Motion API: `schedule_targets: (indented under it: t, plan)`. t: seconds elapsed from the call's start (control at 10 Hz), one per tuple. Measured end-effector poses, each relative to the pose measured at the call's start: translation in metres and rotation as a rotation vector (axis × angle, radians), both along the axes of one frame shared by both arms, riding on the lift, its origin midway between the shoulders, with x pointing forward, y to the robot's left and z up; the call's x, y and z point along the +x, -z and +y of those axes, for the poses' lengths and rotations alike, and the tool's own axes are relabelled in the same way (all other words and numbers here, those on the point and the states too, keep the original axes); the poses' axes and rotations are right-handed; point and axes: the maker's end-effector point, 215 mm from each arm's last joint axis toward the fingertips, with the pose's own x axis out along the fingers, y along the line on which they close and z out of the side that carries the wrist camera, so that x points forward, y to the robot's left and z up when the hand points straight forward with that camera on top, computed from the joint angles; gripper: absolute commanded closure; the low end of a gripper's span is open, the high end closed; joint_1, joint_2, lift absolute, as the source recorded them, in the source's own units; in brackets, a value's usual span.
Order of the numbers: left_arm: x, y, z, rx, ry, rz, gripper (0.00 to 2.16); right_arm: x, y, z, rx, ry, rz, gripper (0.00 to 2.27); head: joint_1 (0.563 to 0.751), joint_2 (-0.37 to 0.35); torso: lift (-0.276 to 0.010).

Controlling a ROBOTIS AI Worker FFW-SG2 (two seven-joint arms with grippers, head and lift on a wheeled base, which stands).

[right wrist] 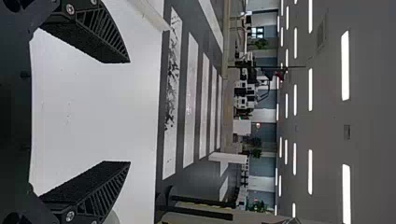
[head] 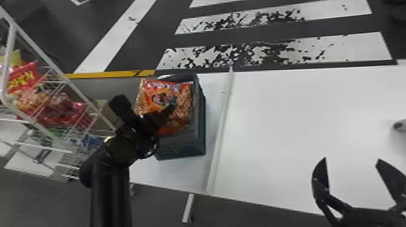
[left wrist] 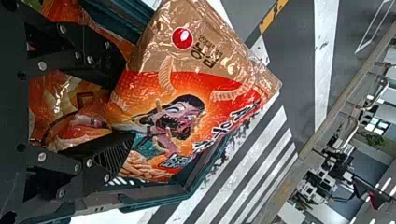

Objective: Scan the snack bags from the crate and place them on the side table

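Observation:
In the head view my left gripper (head: 172, 107) is over the orange snack bag (head: 181, 99), at the top of the dark crate (head: 201, 129). Seen from the left wrist, the left gripper (left wrist: 121, 100) has its fingers apart at the near edge of the snack bag (left wrist: 187, 84); the upper fingertip is partly hidden by the bag. Other orange packaging (left wrist: 56, 102) lies between and beyond the fingers. My right gripper (head: 352, 163) stands open above the white side table (head: 272, 120), its two fingers wide apart in the right wrist view too, the gripper (right wrist: 130, 112) holding nothing.
A white wire basket (head: 39, 54) with several snack bags (head: 24, 78) stands left of the crate. A raised white strip (head: 222, 126) runs between the crate and the side table. A small rounded grey object (head: 400, 125) sits at the table's right.

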Motion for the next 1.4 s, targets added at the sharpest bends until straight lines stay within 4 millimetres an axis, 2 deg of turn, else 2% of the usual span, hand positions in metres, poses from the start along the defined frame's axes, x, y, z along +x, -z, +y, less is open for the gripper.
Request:
schedule_targets:
  t: [0.2, 0.5, 0.7, 0.8, 0.9, 1.0, 1.1, 1.4]
  plan:
    - [-0.003, -0.019, 0.009, 0.036, -0.011, -0.045, 2.14, 0.0, 0.0, 0.0, 0.0, 0.004, 0.0, 0.1, 0.695, 0.35, -0.05]
    - [-0.008, -0.069, 0.018, 0.079, -0.014, -0.137, 2.14, 0.001, -0.002, 0.002, 0.001, 0.003, -0.004, 0.1, 0.695, 0.35, -0.05]
    - [-0.021, -0.11, 0.009, 0.075, 0.005, -0.221, 2.14, 0.002, -0.002, 0.002, 0.001, 0.003, -0.005, 0.1, 0.695, 0.35, -0.05]
    - [-0.03, -0.129, -0.002, 0.055, 0.028, -0.264, 2.14, 0.003, -0.003, 0.002, 0.001, 0.004, -0.007, 0.1, 0.695, 0.35, -0.05]
    - [-0.038, -0.144, -0.024, 0.02, 0.079, -0.303, 2.14, 0.005, -0.004, 0.0, 0.0, 0.009, -0.01, 0.1, 0.695, 0.35, -0.05]
    - [-0.046, -0.149, -0.055, -0.035, 0.159, -0.321, 2.14, 0.006, -0.005, -0.001, -0.001, 0.015, -0.014, 0.1, 0.695, 0.35, -0.05]
    - [-0.051, -0.144, -0.089, -0.089, 0.237, -0.315, 2.14, 0.008, -0.006, -0.002, -0.003, 0.016, -0.015, 0.1, 0.695, 0.345, -0.05]
    - [-0.053, -0.115, -0.188, -0.148, 0.408, -0.26, 2.14, 0.01, -0.007, -0.006, -0.01, 0.025, -0.015, 0.1, 0.695, 0.202, -0.05]
